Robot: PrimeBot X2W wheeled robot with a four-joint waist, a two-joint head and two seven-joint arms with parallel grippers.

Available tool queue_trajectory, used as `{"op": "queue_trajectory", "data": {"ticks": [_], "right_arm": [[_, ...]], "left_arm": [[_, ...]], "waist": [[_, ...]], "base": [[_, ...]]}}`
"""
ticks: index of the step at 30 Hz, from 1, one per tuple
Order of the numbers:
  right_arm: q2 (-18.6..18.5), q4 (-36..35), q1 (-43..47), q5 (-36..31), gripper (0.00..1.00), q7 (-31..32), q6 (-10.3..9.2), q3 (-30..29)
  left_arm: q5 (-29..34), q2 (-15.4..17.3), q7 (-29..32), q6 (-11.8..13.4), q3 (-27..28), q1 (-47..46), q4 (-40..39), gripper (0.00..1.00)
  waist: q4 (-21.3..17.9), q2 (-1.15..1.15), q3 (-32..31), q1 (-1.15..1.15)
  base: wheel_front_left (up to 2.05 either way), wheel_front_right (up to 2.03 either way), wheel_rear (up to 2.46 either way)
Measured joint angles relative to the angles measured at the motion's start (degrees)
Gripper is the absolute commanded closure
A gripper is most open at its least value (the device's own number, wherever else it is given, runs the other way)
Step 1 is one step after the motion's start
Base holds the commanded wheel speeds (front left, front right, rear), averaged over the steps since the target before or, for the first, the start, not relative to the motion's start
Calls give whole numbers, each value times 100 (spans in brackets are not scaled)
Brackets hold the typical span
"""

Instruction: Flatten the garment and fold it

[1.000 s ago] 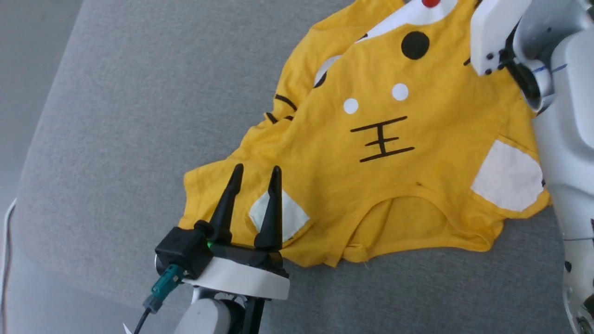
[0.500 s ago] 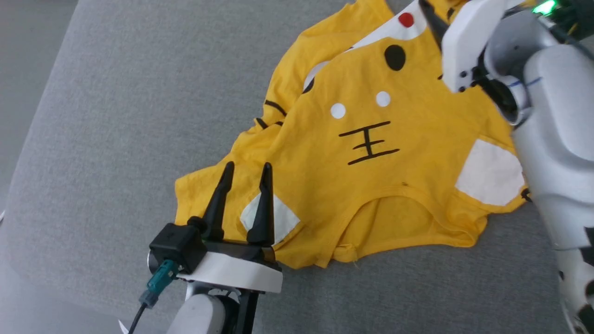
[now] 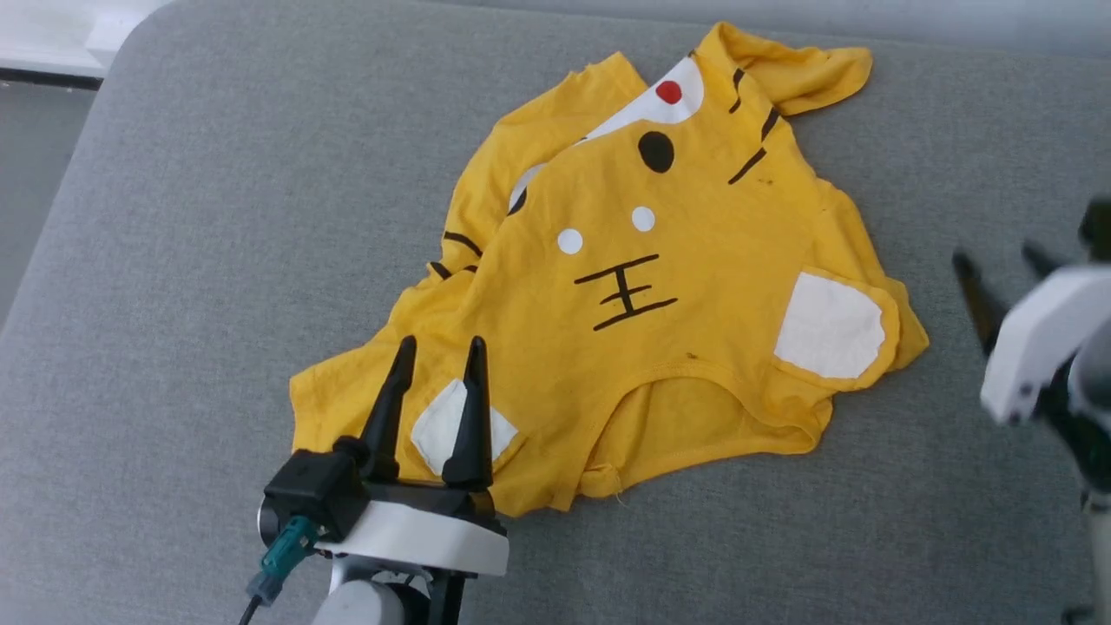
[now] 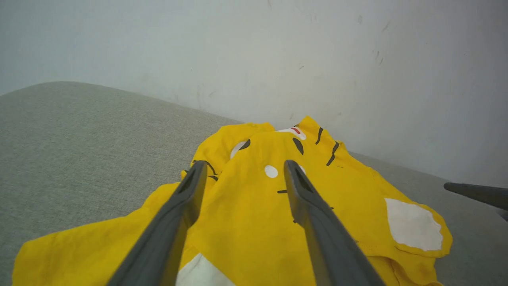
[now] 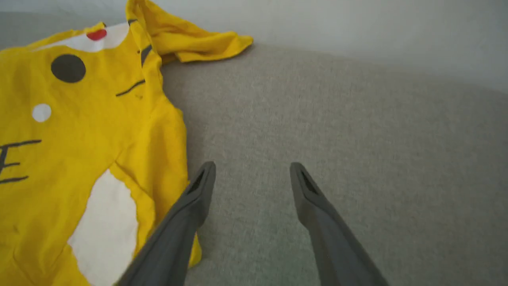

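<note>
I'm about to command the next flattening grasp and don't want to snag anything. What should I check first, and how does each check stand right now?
1. Left gripper open, holding nothing: ok.
2. Right gripper open, over bare cushion beside the garment: ok.
3. Garment lies flat: not ok; far corner bunched, left edge doubled over.
4. Garment wholly on the cushion: ok.
5. Left fingertips clear of the near sleeve: ok.

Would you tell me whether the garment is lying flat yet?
Not flat: the garment lies rumpled, far corner bunched, one side doubled over.
</note>
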Motion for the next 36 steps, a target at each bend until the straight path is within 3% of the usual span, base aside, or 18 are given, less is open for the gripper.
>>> {"op": "queue_trajectory", "data": {"ticks": [5,11,12,13,14,23,30,34,36], "right_arm": [[305,-434,898,18,0,495,0,-27],[514,-445,1105,-15,0,477,0,101],[549,-381,1100,-42,11,432,0,102],[583,-310,1083,-76,67,375,0,107],[592,-236,1047,-119,100,316,0,116],[792,-76,833,-410,100,-443,2,-442],[546,-1402,1295,-878,100,-291,1,-1404],[99,-2313,1897,-1513,100,107,0,-1281],[-77,-2575,2191,-1690,100,197,2,-856]], "left_arm": [[2,-2,-1,-38,-34,0,14,0],[37,-1,0,-86,-9,9,40,0],[37,-1,0,-87,-9,12,41,0],[37,-1,0,-87,-5,12,41,0],[37,-1,-1,-87,-3,13,42,0],[38,-1,0,-87,14,60,104,0],[33,-1,-1,-85,38,130,124,0],[-12,-2,-1,-80,30,140,113,0],[-26,-3,0,-80,21,176,118,0]], "waist": [[77,0,4,1],[247,0,34,1],[269,0,36,0],[286,0,39,0],[298,0,44,0],[205,0,-37,2],[57,0,-277,1],[-17,0,-305,0],[-33,0,-270,1]], "base": [[0,0,0],[0,0,0],[0,0,0],[0,0,0],[0,0,0],[0,0,0],[0,0,0],[0,0,0],[0,0,0]]}}
